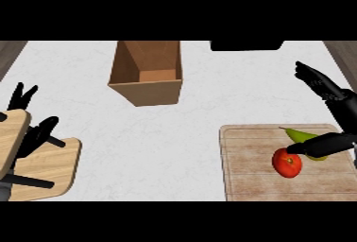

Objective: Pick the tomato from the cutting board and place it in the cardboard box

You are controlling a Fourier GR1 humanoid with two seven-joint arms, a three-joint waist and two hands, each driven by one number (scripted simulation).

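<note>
A red tomato (pixel 286 163) lies near the middle of the wooden cutting board (pixel 251 179), at the lower right. A green pear (pixel 300 136) lies just behind it on the same board. My right hand (pixel 337 101) comes in from the right edge above the board. Its fingers (pixel 314 78) point left and away, and its thumb (pixel 322 144) reaches across the pear to the tomato's upper edge. This hand is open and nothing is enclosed. The open cardboard box (pixel 145 92) stands at the back centre, well left of the board. My left hand (pixel 23 97) rests open at the left edge.
A light wooden block (pixel 47 166) with black handles sticking out occupies the lower left, beside my left hand. A dark object (pixel 247 45) sits at the counter's back edge, right of the box. White counter (pixel 167 142) stretches between the box and the board.
</note>
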